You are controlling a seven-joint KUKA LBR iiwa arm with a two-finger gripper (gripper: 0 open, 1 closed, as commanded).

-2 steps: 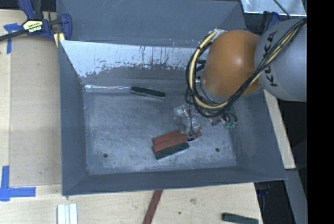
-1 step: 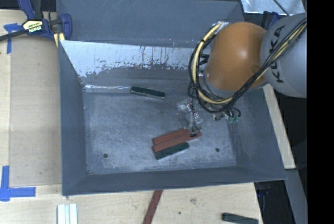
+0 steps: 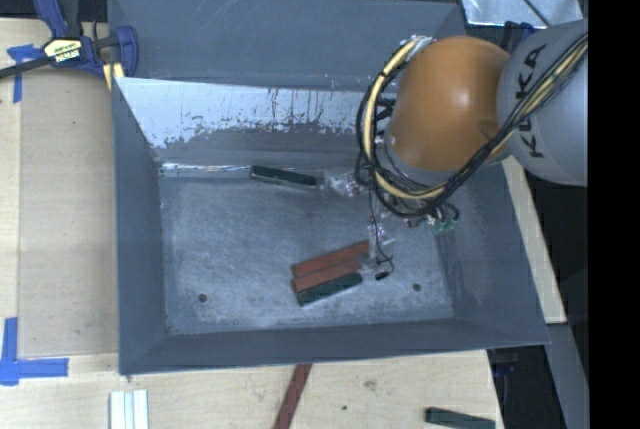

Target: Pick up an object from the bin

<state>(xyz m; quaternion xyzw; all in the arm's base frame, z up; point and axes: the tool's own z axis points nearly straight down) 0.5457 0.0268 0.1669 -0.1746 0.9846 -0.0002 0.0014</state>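
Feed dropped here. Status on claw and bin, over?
Claw at right end of red-brown bar. Dark green bar against it. Dark stick by back wall, apart.

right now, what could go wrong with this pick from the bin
The gripper sits at the right end of the reddish-brown flat bar, which touches a dark green bar: a grab there may catch only the tip and slip, or drag both. Both bars lie flat on the grey metal bin floor, so the gripper may scrape it.
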